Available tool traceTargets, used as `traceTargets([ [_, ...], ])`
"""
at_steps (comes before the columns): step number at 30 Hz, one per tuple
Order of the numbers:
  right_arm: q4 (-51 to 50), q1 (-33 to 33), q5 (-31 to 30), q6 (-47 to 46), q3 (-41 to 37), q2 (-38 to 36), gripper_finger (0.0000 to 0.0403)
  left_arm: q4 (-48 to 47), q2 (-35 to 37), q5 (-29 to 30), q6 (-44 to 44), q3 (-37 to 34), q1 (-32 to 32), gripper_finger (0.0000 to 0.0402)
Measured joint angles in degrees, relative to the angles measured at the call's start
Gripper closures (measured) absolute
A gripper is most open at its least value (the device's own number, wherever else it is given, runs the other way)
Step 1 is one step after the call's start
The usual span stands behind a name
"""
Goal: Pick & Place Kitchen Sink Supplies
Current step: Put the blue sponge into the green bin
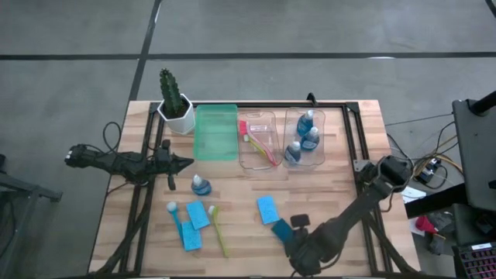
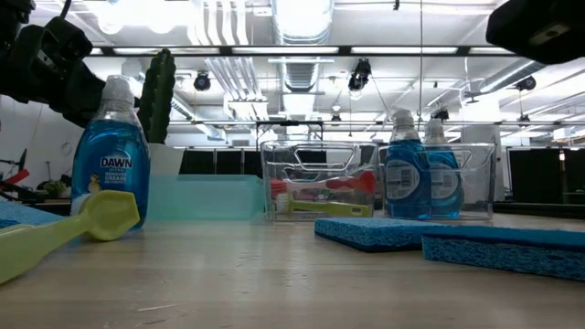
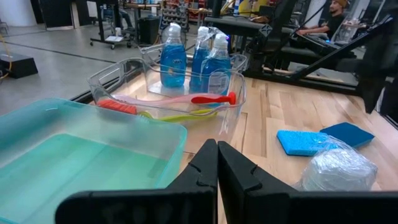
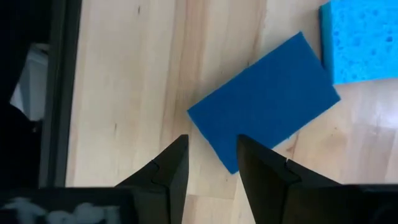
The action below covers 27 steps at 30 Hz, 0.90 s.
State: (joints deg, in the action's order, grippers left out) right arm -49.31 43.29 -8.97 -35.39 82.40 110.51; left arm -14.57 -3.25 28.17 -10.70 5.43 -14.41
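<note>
A darker teal sponge (image 1: pixel 282 229) lies flat near the table's near edge, beside a light blue sponge (image 1: pixel 268 209). My right gripper (image 4: pixel 211 155) is open just above the teal sponge's (image 4: pixel 264 99) near corner, with the fingers on either side of its edge. My left gripper (image 3: pixel 217 155) is shut and hovers at the table's left (image 1: pixel 182 163), pointing right. A blue-liquid bottle (image 1: pixel 201 184) stands upright next to it. Two more blue sponges (image 1: pixel 194 225), a blue brush (image 1: pixel 174 213) and a yellow-green brush (image 1: pixel 219 230) lie near the left front.
Along the far side stand a cactus pot (image 1: pixel 175 101), a green bin (image 1: pixel 216 132), a clear bin (image 1: pixel 258 139) with pink and yellow-green brushes, and a clear bin (image 1: pixel 304 138) with three bottles. Bare wood lies between the bins and the sponges. A person sits beyond the table.
</note>
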Motion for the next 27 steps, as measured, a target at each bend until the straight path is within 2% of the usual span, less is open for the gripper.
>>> traceTargets([
  [8,-0.5,0.4,0.0,2.8,0.6,5.0,0.028,0.0,0.0,0.0,0.0,0.0,0.0,0.0396],
  [16,0.0,0.9,-0.1,3.3,-0.1,5.3,0.0278,0.0,0.0,0.0,0.0,0.0,0.0,0.0396],
  [27,2.1,1.5,-4.6,3.1,-4.3,5.2,0.0282,0.0,0.0,0.0,0.0,0.0,0.0,0.0396],
])
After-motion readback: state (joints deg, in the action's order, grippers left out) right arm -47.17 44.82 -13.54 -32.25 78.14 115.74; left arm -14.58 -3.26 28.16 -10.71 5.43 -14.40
